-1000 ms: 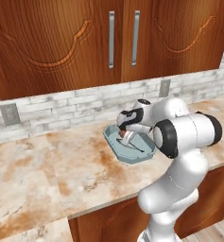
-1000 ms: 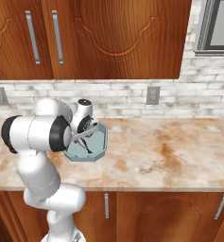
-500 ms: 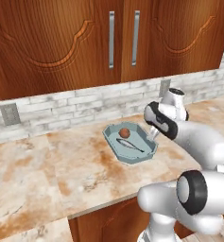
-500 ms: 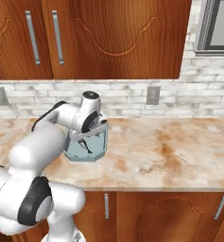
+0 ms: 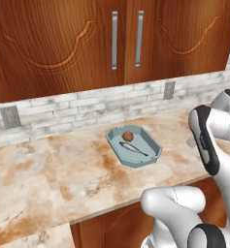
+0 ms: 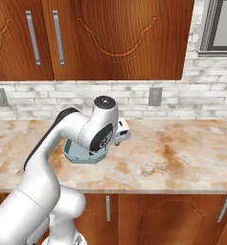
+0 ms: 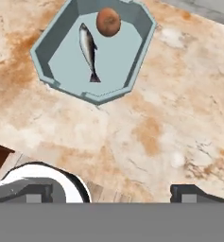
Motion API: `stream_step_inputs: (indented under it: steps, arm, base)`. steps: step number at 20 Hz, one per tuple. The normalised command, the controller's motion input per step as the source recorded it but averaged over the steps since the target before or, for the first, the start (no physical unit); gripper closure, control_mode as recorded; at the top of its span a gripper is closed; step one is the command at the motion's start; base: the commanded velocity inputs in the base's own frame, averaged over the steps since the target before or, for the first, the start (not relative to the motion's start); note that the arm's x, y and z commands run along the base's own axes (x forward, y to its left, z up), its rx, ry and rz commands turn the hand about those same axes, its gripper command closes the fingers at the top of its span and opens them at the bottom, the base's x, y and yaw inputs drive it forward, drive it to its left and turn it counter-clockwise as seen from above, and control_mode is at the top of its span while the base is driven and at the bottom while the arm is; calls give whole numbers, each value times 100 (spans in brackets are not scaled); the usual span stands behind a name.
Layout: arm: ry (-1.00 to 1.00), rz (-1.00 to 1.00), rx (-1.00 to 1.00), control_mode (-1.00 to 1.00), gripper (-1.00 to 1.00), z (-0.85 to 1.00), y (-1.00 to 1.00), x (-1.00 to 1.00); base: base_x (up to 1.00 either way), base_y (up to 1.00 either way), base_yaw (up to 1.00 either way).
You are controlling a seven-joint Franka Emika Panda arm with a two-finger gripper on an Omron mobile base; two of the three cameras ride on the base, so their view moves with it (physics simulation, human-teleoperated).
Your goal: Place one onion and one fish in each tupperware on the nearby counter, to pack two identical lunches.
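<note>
Jaws stand wide and hold nothing; the gripper [image 7: 111, 194] hangs over bare counter [image 7: 179, 108], just beside the blue-grey tray [image 7: 52, 47]. That tray already has an orange-brown onion [image 7: 108, 21] and a dark grey fish [image 7: 88, 49] lying in it, close together, so one lunch looks packed. The next move is likely a reach for the other onion or fish, wherever they lie, for the second tray.

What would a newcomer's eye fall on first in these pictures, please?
Likely the blue-grey tray in the middle of the mottled counter, holding an orange-brown onion at its back and a dark grey fish lying beside it. Next, the white arm at the counter's right, its open gripper empty above bare stone.
</note>
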Motion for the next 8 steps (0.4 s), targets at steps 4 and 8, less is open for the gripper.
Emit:
stream_step_inputs:
  steps: [4, 8]
  arm:
    - [-14, -19, 0, -100, -100, 55, -95, -84]
    - [-21, -18, 0, -100, -100, 37, -87, -79]
  base:
    - [0, 0, 0]
    - [0, 0, 0]
